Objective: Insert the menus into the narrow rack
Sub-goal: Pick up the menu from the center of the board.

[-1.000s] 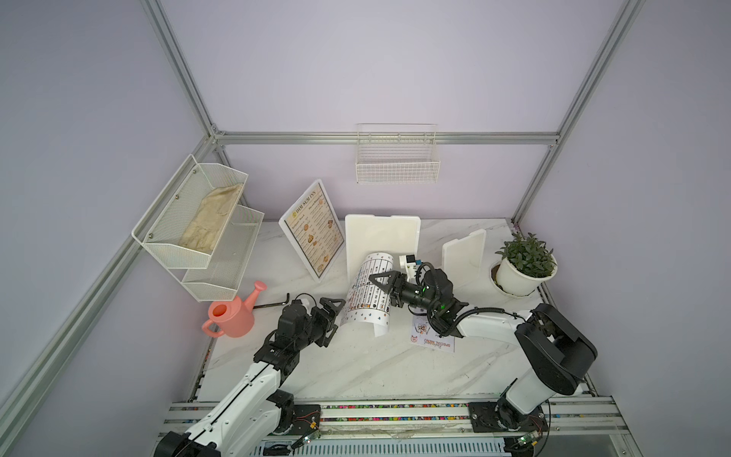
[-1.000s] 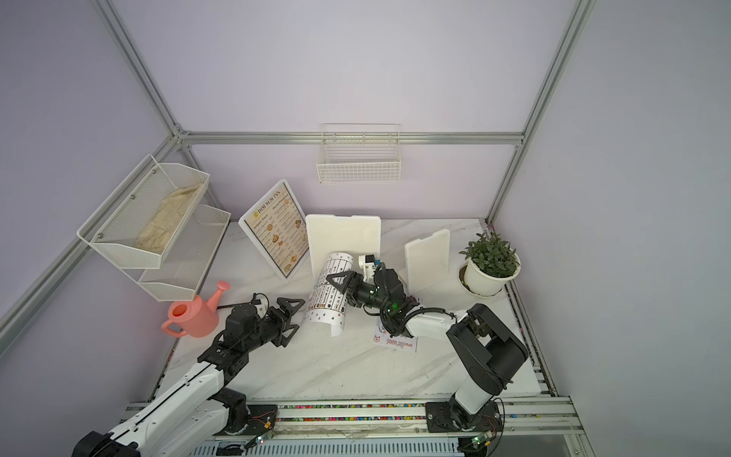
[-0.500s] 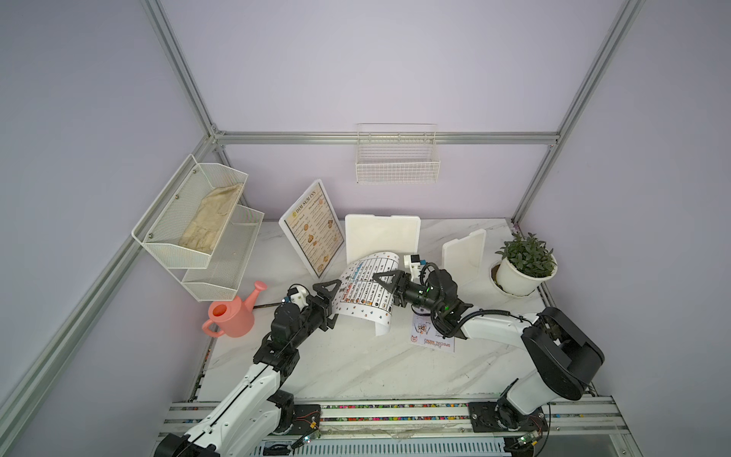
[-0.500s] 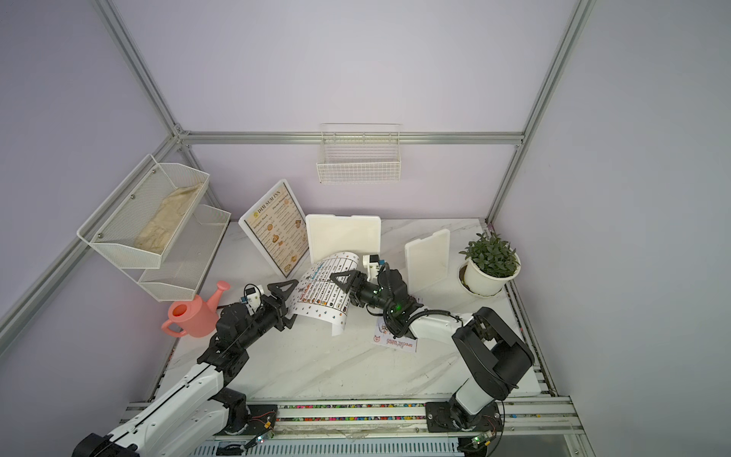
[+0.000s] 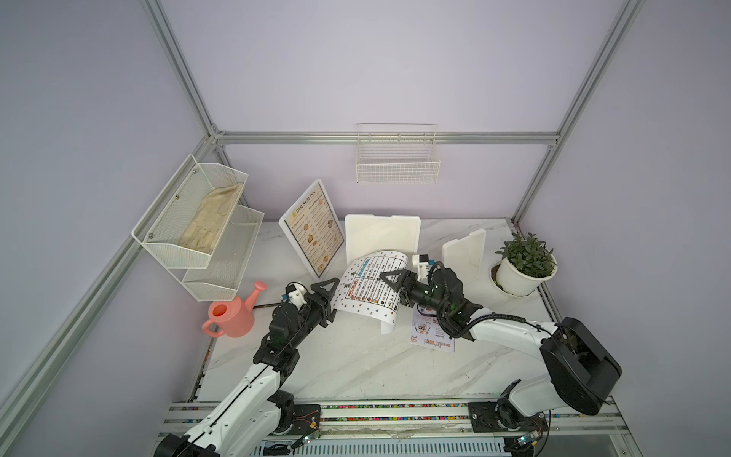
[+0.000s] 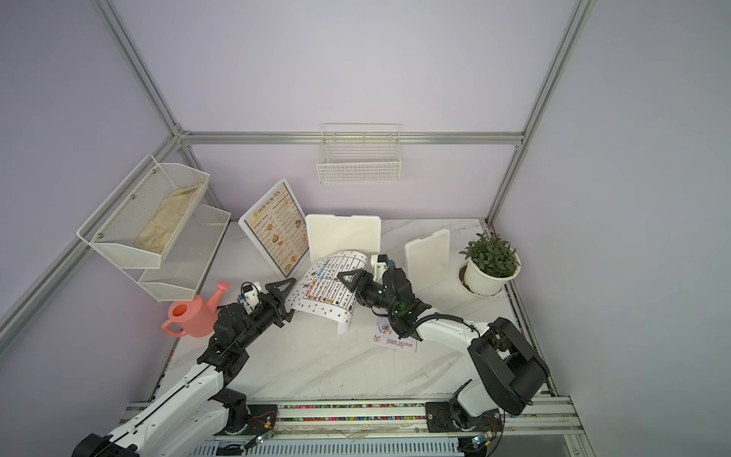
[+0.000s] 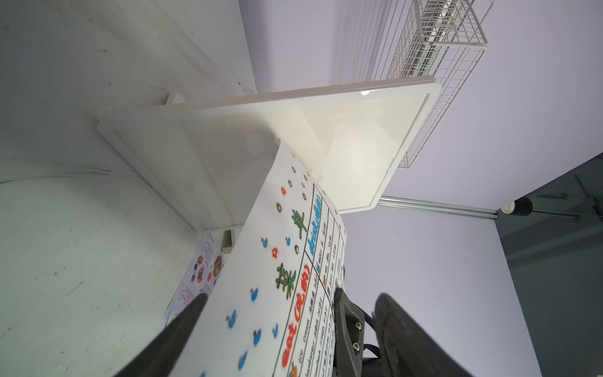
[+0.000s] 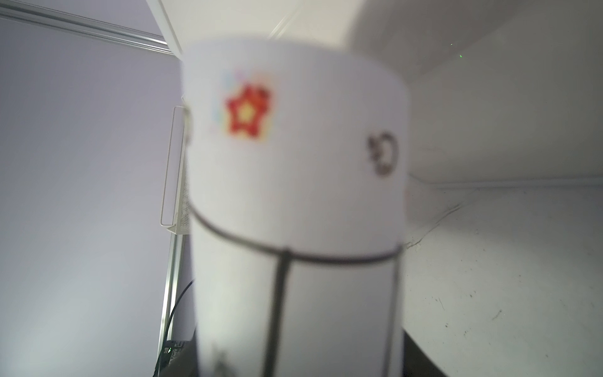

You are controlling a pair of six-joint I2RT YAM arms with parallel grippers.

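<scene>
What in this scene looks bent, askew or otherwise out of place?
The white grid-table menu is curled into an arch in mid-air between the right end effector and the left end effector, one corner drooping to the marble table. The "SPECIAL MENU" leaflet lies flat, partly under the right arm.

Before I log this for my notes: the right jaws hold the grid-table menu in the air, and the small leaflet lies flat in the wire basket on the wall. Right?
Not quite. The small leaflet lies flat on the table beneath the right arm, not in the wire basket; both top views show it. The grid-table menu part holds.
</scene>
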